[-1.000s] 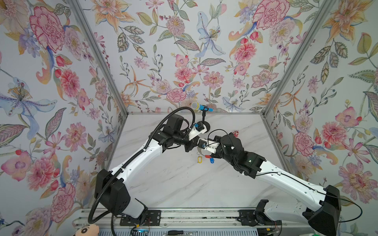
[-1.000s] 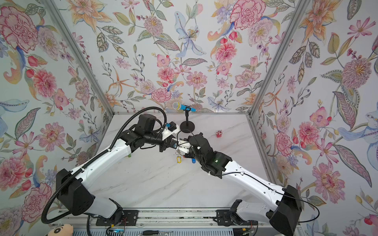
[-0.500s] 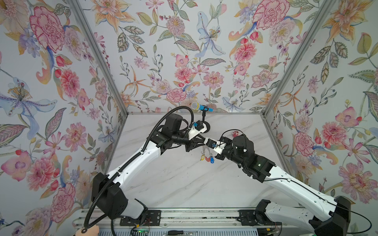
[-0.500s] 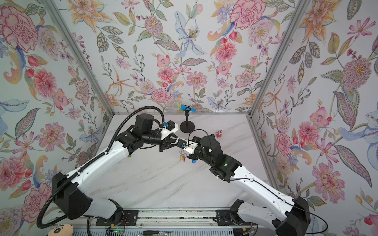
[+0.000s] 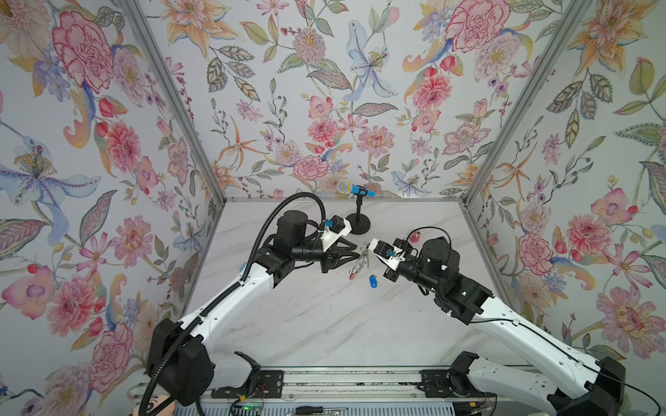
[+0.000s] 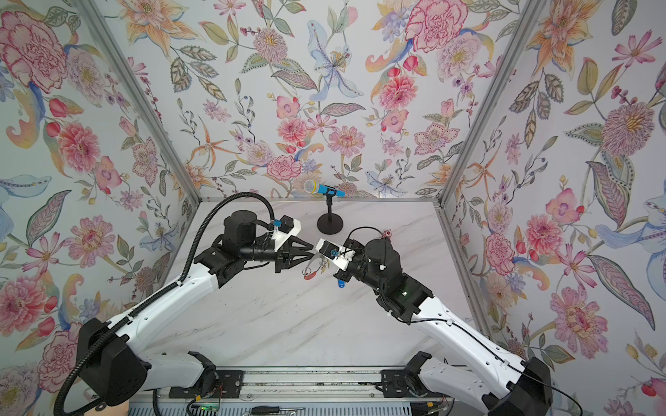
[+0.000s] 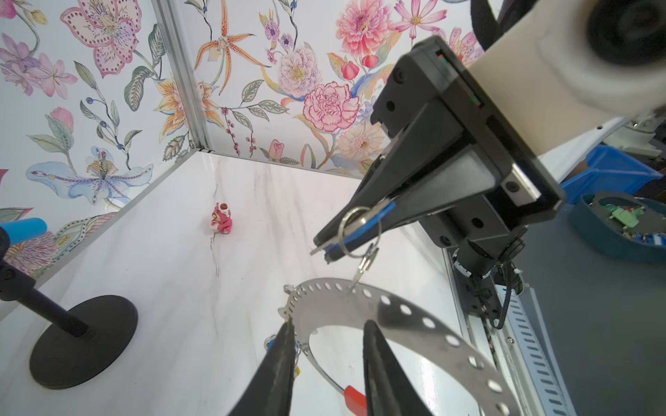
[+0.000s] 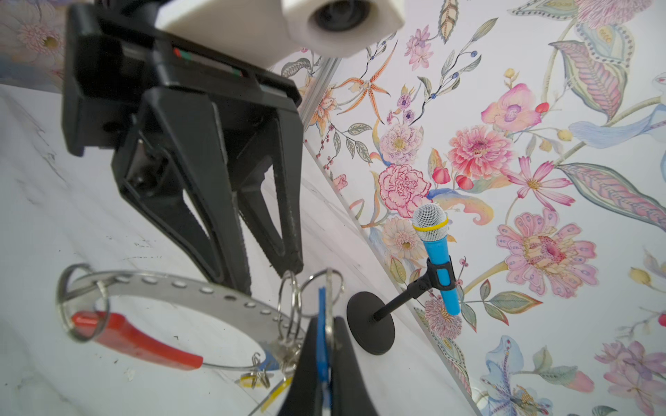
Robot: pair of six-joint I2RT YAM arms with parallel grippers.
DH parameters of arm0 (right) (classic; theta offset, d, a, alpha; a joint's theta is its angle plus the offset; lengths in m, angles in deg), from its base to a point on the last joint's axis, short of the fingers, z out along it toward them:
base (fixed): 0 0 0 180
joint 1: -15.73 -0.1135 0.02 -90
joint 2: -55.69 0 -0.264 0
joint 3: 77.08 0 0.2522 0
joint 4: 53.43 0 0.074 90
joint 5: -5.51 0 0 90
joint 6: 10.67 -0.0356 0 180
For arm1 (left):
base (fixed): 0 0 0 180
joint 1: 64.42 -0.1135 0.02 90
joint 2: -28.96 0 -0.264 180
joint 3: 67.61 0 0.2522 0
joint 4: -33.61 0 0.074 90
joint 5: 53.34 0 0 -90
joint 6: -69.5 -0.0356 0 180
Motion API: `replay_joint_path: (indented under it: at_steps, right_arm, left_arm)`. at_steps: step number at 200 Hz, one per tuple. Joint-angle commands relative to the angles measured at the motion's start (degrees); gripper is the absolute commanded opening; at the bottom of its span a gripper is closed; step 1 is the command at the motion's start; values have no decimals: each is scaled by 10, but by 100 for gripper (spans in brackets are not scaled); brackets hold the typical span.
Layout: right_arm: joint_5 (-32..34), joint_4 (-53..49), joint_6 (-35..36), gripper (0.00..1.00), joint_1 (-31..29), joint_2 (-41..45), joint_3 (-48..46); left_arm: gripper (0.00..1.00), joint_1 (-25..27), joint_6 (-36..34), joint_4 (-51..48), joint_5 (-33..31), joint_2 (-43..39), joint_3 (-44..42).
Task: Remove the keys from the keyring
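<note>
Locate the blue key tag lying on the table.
In both top views the blue key tag lies just right of the lower end of the keyring, beside the wrist of the right arm.

- Three walls (image 5: 324, 90) close in the booth, all papered with big pink, orange and blue flowers on a pale ground.
- Grey metal posts (image 5: 175, 101) run up the two back corners.
- The table (image 5: 324, 324) is white and marble-patterned, with faint grey veins and a few dark scuffs.
- A metal rail (image 5: 346, 381) runs along its front edge.
- The light is bright and even, and the shadows are soft.
- In the left wrist view, a blue bin (image 7: 609, 173) shows beyond the booth.
</note>
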Motion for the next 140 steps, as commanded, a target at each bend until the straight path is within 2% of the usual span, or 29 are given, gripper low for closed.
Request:
replay_joint_path:
  at_steps: [1, 50, 72, 122, 140]
  right_arm:
    - [-27, 37, -27, 0, 5, 12, -8]
    - [-40, 45, -34, 0, 9, 11, -7]
    - [-46, 49, -38, 0, 10, 12, -7]
    - [-54, 53, -43, 0, 13, 15, -9]
    - [-55, 53, -44, 0, 14, 15, -9]
  left_arm:
    - [32, -6, 59, 94, 41, -6, -15]
    - [29, 1, 169, 256, 76, -10, -63]
    - [25, 4, 174, 262, 78, -6, -65]
    - [23, 23, 185, 281, 75, 0, -63]
    - [19, 27, 183, 278, 77, 2, -62]
